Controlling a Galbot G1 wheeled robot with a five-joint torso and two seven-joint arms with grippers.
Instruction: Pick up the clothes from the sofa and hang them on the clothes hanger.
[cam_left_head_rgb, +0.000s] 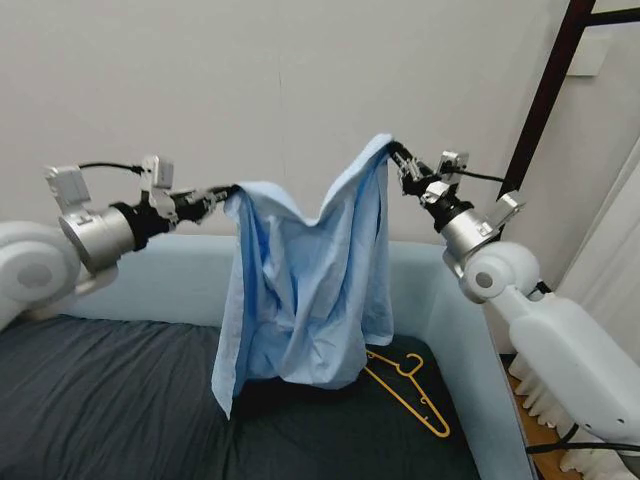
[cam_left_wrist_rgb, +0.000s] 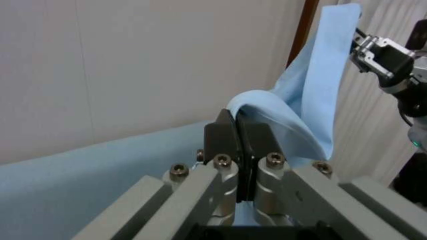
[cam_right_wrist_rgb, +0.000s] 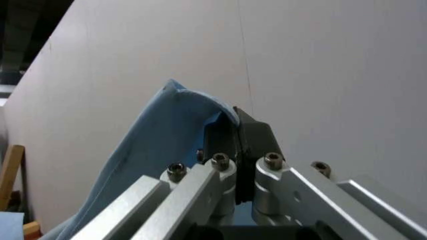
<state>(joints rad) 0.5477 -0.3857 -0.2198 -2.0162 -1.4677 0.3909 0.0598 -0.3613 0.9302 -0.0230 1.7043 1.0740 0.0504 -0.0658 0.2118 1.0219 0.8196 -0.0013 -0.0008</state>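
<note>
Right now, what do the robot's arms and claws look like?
The left arm and right arm have bulky white rounded shells ending in brushed-silver cylindrical wrists. Each wrist carries a small grey camera box with a thin black cable. The left claw and right claw are slim and black; close up, silver linkage bars with hex bolts carry flat black pads.

Soft, even indoor light; faint shadows on the wall (cam_left_head_rgb: 250, 80).

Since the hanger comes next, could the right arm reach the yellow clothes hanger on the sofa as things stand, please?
Probably not yet: the right gripper is shut on the raised light blue shirt. The yellow clothes hanger itself lies partly hidden behind the shirt on the dark cushion below.
</note>
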